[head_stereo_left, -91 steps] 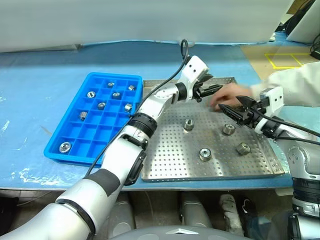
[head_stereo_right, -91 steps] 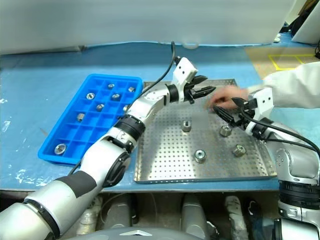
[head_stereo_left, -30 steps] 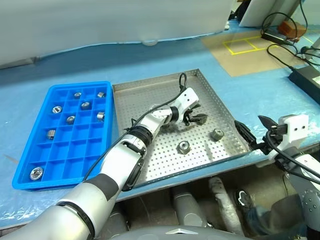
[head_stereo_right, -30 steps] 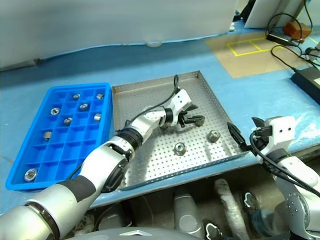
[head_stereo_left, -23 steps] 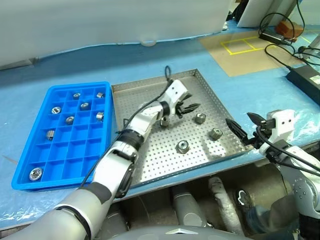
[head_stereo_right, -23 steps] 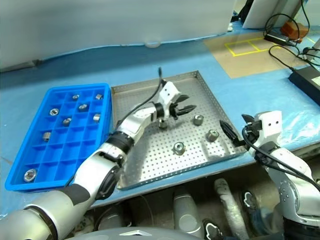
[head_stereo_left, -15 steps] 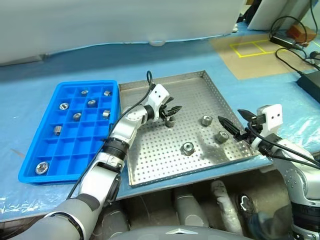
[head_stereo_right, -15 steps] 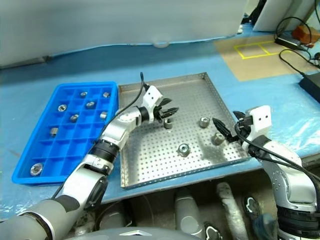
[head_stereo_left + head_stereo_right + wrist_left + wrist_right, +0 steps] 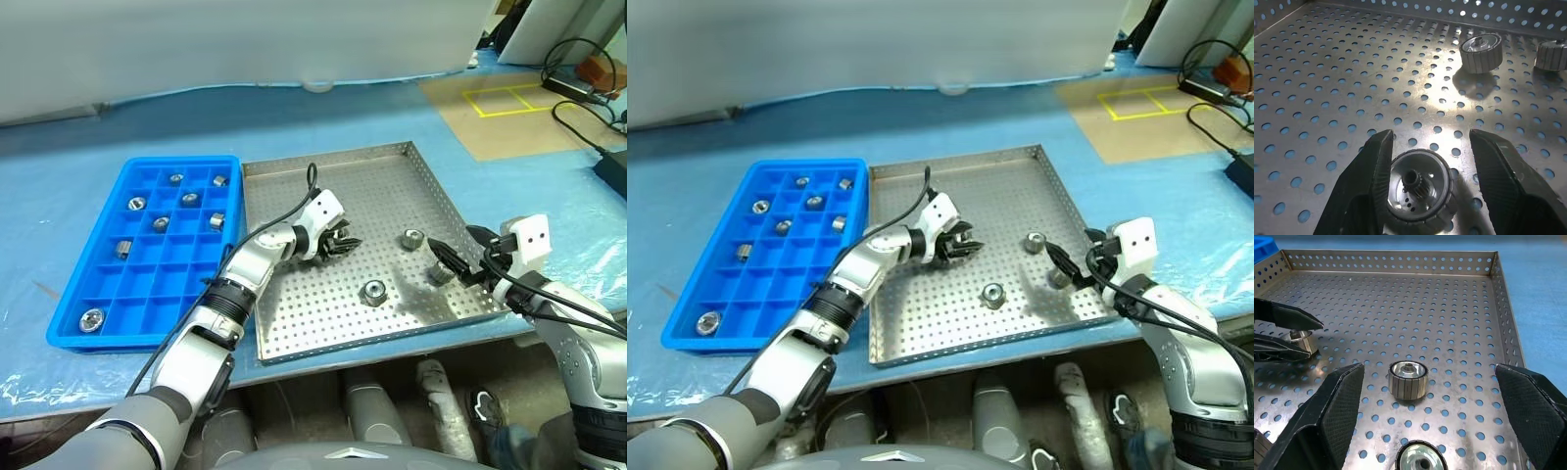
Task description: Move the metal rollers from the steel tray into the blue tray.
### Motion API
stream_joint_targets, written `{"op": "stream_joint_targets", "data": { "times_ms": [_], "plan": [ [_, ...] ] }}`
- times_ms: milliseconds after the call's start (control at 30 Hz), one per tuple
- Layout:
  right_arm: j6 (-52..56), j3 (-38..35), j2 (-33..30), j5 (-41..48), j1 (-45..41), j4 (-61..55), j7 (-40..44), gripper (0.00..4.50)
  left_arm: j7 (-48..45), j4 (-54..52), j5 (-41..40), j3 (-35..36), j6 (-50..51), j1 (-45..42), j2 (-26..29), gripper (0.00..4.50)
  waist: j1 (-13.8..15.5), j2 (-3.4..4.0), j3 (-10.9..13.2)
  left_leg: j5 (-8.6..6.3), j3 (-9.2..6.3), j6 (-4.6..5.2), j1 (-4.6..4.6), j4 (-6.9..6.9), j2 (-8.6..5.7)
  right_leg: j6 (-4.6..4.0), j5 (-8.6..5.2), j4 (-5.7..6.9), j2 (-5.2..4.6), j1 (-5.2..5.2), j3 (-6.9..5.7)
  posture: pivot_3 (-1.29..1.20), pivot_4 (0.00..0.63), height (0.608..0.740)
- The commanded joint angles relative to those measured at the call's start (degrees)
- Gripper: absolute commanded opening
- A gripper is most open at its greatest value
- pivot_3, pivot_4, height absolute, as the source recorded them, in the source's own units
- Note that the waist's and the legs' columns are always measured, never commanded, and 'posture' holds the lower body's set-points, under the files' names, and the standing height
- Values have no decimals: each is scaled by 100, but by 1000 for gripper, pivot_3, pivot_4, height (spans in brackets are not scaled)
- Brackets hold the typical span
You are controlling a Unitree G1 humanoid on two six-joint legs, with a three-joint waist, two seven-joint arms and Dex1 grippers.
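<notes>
The steel tray (image 9: pixel 323 318) lies in the middle of the table, with the blue tray (image 9: pixel 61 338) beside it on its left. Several metal rollers (image 9: pixel 190 199) sit in the blue tray's compartments. My left gripper (image 9: pixel 340 244) is low over the steel tray, open, with one roller (image 9: pixel 1420 188) standing on the floor between its fingers; one finger touches it and the other stands off. Three more rollers (image 9: pixel 412 237) (image 9: pixel 373 291) (image 9: pixel 439 275) lie further right. My right gripper (image 9: pixel 451 239) hovers wide open over the tray's right side, above a roller (image 9: pixel 1408 379).
The table wears a blue cover (image 9: pixel 118 117). A brown board with a yellow taped square (image 9: pixel 502 98) lies at the back right, with black cables (image 9: pixel 588 88) beyond it. The steel tray's front rim (image 9: pixel 392 338) runs close to the table's front edge.
The left gripper has moved left across the steel tray and sunk around a roller, jaws unchanged. The right gripper has moved across and come down a little. The camera has shifted. The person's hand has gone.
</notes>
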Motion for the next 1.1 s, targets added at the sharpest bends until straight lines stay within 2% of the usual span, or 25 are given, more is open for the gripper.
{"op": "stream_joint_targets", "data": {
  "times_ms": [33,100,267,433,533,733,833,967,1100],
  "plan": [
    [-105,-237,-8,52,48,-294,-50,4500,159,316,47,7,-47,-28,-27,1984,-4,2,-1,0,0,0,3,1,0,20,-12,0,0,2,0,-557,150,740],
    [-99,-230,3,59,50,-316,-74,4500,176,344,-35,79,-82,-50,-91,1426,-2,3,-2,0,0,-1,1,2,0,38,-23,0,0,3,0,-557,150,740],
    [-126,-102,-6,45,-148,-175,-54,4500,176,304,22,23,-193,-15,-107,1414,11,4,-2,0,-1,-1,0,3,-1,39,-24,-1,0,5,1,-510,150,740],
    [-189,368,40,-38,-840,266,183,4500,353,-551,-564,545,-7,192,-255,1414,29,3,-2,1,-1,-2,-3,1,1,37,-23,-1,0,-2,-1,-375,150,740],
    [-313,764,133,-139,-1425,783,440,4500,966,-1143,-768,988,132,264,-296,1414,131,2,-1,3,-3,-5,-9,-1,8,-6,4,1,1,-10,-11,-301,150,740],
    [-721,1432,392,-434,-2612,2106,1108,4500,2323,-2673,-730,1615,431,617,-207,1414,532,5,-2,7,-3,-10,-10,-10,26,-19,12,7,5,-14,-39,-112,150,740],
    [-945,1656,542,-582,-3053,2690,1411,4500,2843,-3493,-577,1724,685,982,-104,1414,843,6,-3,22,-3,3,-9,-21,32,-22,10,8,7,-14,-52,-44,150,740],
    [-1243,1904,784,-766,-3557,3440,1781,4500,3383,-4622,-313,1839,1018,1878,105,1414,1177,4,-2,23,-3,3,-12,-24,31,-28,7,7,5,-14,-57,37,150,740],
    [-1502,2047,975,-916,-3884,4041,2076,4500,3577,-5546,-179,1888,1370,2911,327,1414,1359,3,-1,14,-7,-20,-12,-22,32,-28,7,9,3,-9,-64,104,150,740]
  ]
}}
